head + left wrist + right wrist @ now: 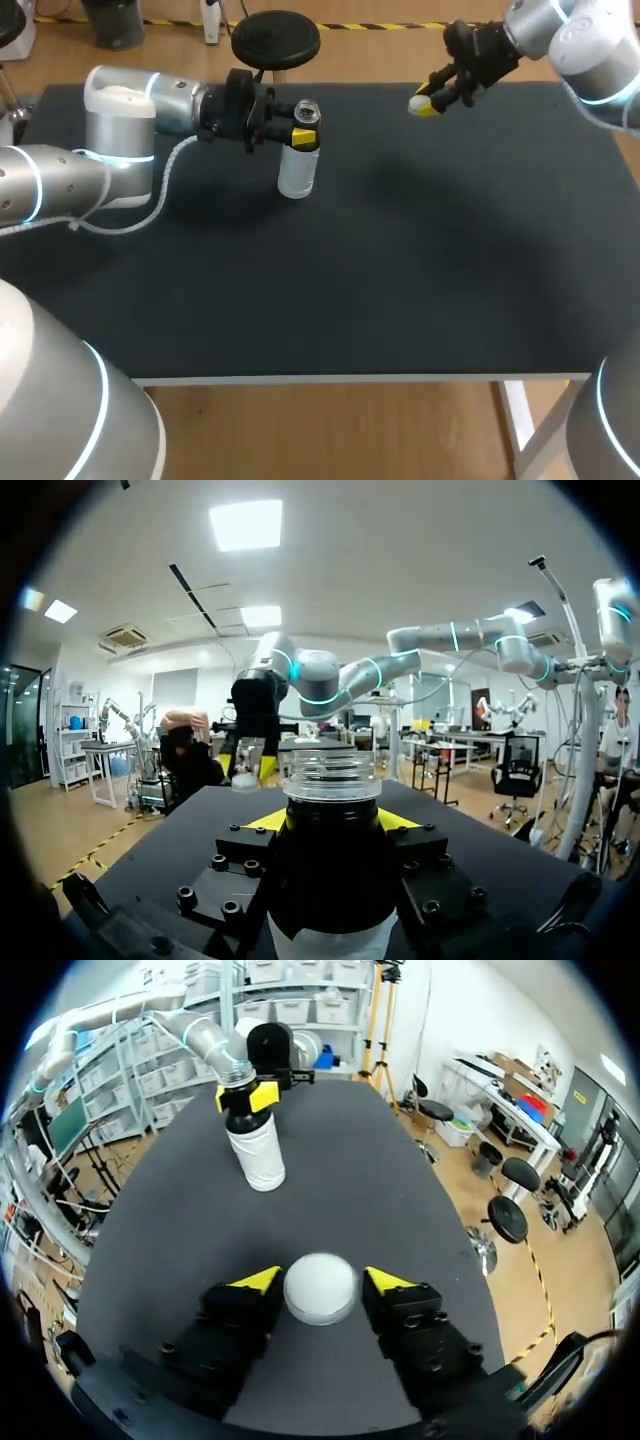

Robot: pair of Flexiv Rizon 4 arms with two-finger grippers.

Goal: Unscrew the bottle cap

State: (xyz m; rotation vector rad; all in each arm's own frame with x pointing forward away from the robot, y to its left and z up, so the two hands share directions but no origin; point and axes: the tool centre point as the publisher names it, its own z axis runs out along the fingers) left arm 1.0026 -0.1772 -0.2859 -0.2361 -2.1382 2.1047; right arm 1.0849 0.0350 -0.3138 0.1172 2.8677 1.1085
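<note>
A white plastic bottle stands upright at the table's far left-middle, its clear threaded mouth bare. My left gripper comes in sideways and is shut on the bottle's dark neck, one yellow tip on each side. The round white cap is held up off the table near the far edge. It sits between the fingers of my right gripper, which still holds the cap between its yellow tips. From the right wrist, the bottle and the left gripper are ahead across the mat.
The black table mat stretches wide toward the near edge. A black round stool stands just beyond the far edge. My left arm's cable loops over the mat's left side.
</note>
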